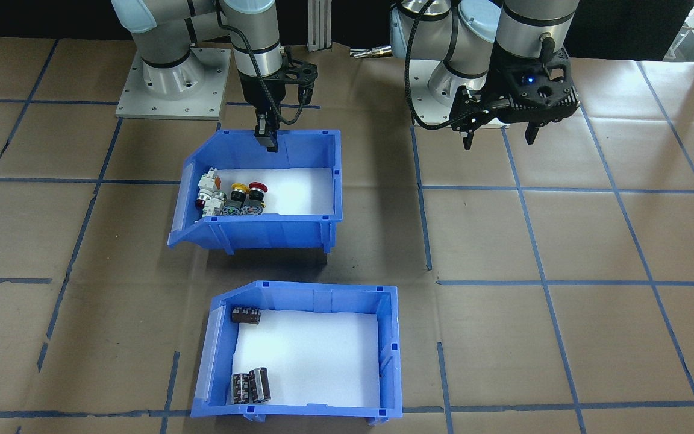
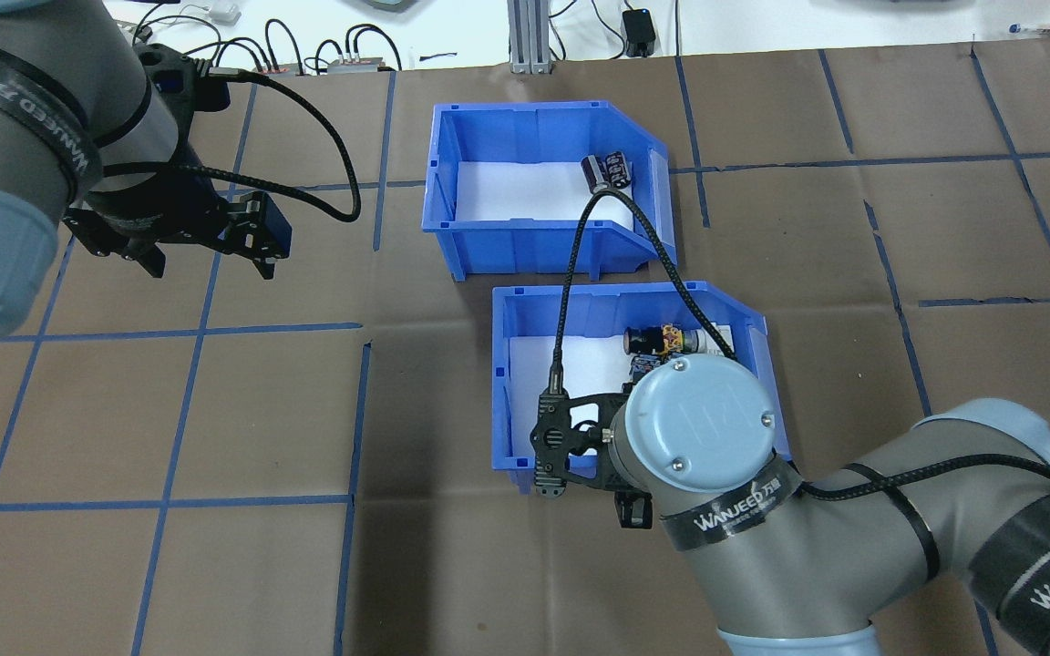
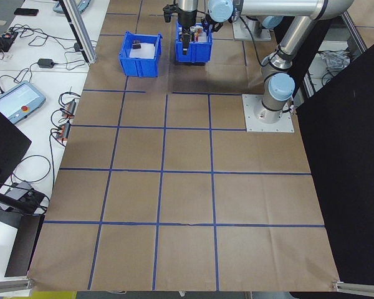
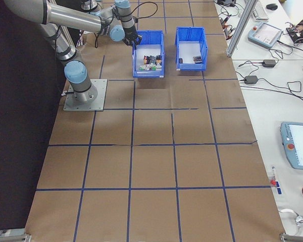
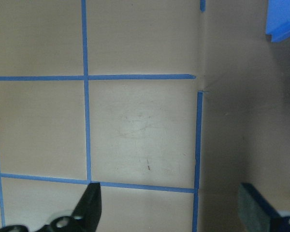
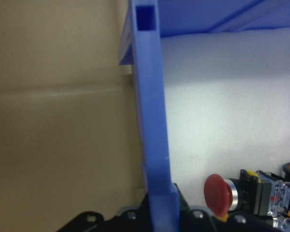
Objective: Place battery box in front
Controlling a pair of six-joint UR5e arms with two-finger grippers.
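Observation:
The battery box (image 1: 317, 289) is a blue bin with a white liner and dark cylinders (image 1: 251, 386), and it stands at the operators' side of the table. In the overhead view the battery box (image 2: 525, 107) lies beyond a like bin of push-button switches (image 2: 580, 301). My right gripper (image 1: 267, 137) is shut on that switch bin's wall nearest the robot. The right wrist view shows the wall (image 6: 150, 121) running between the fingers, beside a red button (image 6: 218, 200). My left gripper (image 1: 499, 141) hangs open over bare table, apart from both bins, with nothing between its fingers (image 5: 89, 203).
Brown paper with a blue tape grid covers the table. The two arm bases (image 1: 172, 78) stand at the robot's edge. An aluminium post (image 2: 530, 36) and cables sit behind the battery box. A corner of a blue bin (image 5: 285, 21) shows in the left wrist view.

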